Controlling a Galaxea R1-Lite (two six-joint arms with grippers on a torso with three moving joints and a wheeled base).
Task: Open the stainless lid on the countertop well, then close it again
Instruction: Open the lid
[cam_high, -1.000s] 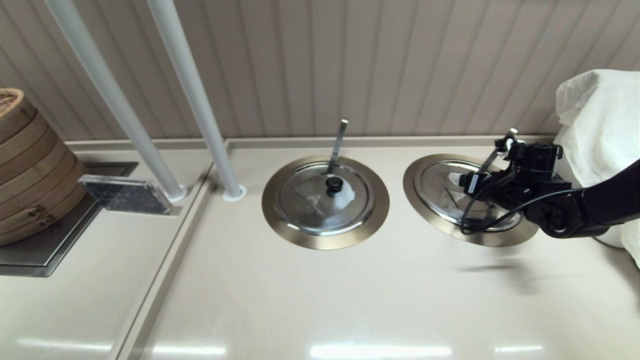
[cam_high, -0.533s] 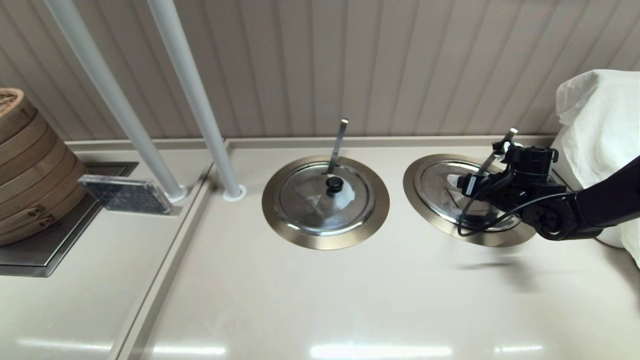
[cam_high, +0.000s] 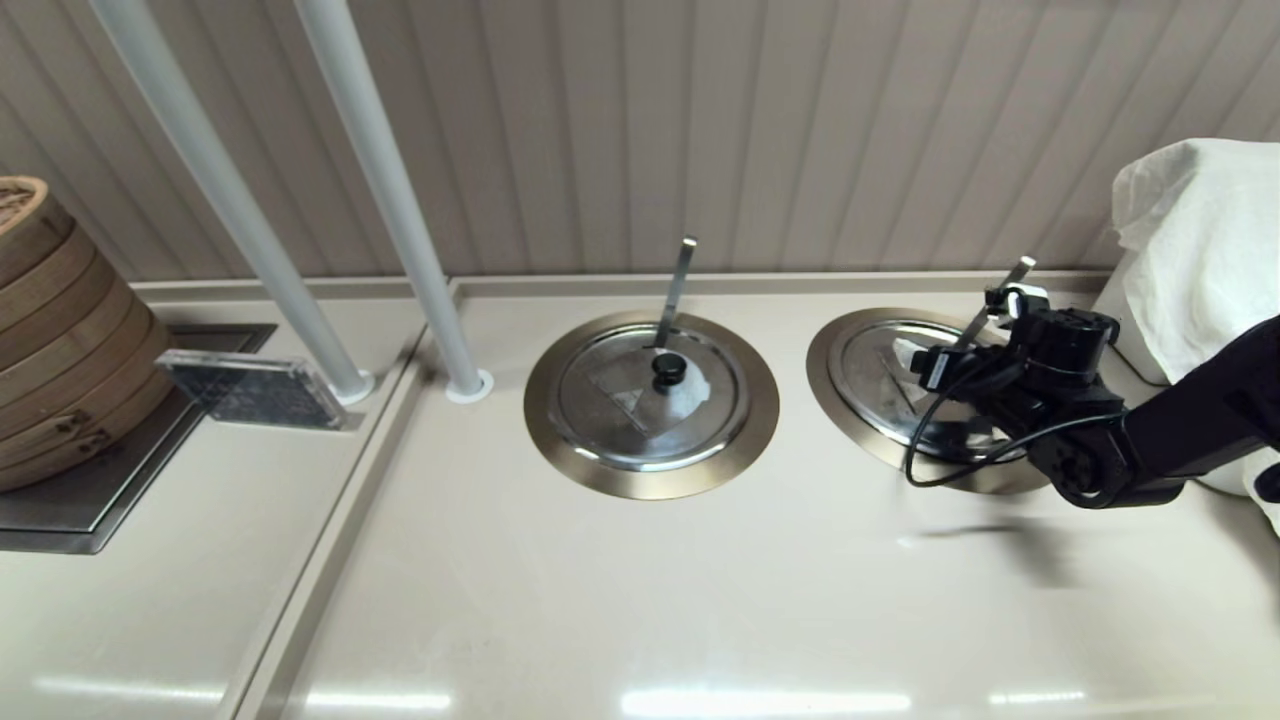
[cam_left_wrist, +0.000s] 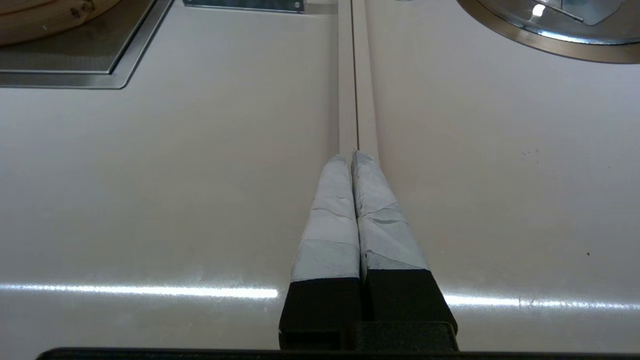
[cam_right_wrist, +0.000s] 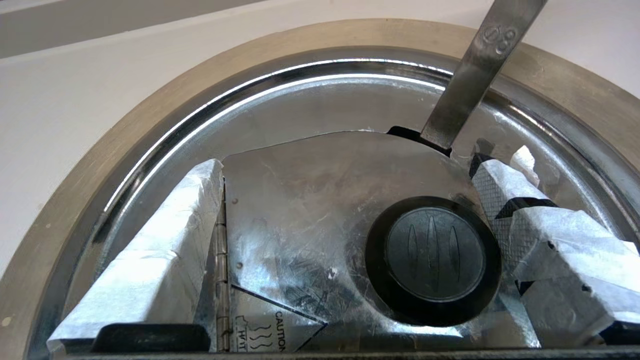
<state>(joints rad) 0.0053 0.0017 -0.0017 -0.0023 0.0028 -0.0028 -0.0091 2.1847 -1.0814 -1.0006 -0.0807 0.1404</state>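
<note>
**Claw poised around the knob, lid not yet lifted**

Over the right-hand countertop well (cam_high: 850, 420), the right claw (cam_right_wrist: 345, 240) hangs low above the stainless lid (cam_high: 880, 375), its taped fingers (cam_right_wrist: 150, 255) spread wide apart. In the right wrist view the black knob (cam_right_wrist: 432, 260) sits between them, close to one finger and well apart from the other. The lid lies flat and closed, so the opening step is judged to be just starting: this is the approach to the grasp.

The next move probably calls for centring the claw on the knob, closing on it, then swinging the flap up about its hinge (cam_right_wrist: 220, 240) rather than pulling straight up. The slanted utensil handle (cam_right_wrist: 470, 75) pokes through a notch just beside the knob and could catch a finger.

The lid is shiny, scuffed steel, round, with a hinged flap bearing a caution label. The knob is a low ribbed disc, likely slippery. A wide brushed bronze-grey ring rims the well in the smooth beige tabletop (cam_high: 640, 600).

The left claw (cam_left_wrist: 356, 160) is parked with fingers pressed together above the near left tabletop.
</note>
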